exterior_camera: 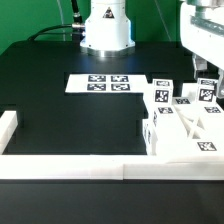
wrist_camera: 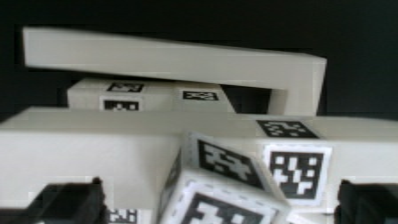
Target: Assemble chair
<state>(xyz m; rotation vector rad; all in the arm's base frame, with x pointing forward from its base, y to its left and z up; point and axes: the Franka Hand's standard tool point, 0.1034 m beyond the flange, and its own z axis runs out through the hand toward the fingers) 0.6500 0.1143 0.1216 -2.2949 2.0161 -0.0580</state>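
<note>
The chair is in white tagged parts, clustered at the exterior view's right (exterior_camera: 185,125). A cross-braced frame (exterior_camera: 192,138) lies nearest the front rail, with small tagged blocks (exterior_camera: 161,92) behind it. My gripper (exterior_camera: 204,68) hangs just above the back of this cluster. In the wrist view the gripper (wrist_camera: 222,205) is open. Its dark fingers (wrist_camera: 68,202) stand wide apart on either side of a tilted tagged piece (wrist_camera: 249,170) without touching it. That piece rests against a broad white block (wrist_camera: 98,135). Behind them lies a long white angled part (wrist_camera: 178,58).
The marker board (exterior_camera: 103,83) lies flat mid-table in front of the robot base (exterior_camera: 106,30). A raised white rail (exterior_camera: 70,166) edges the black table along the front and the exterior view's left.
</note>
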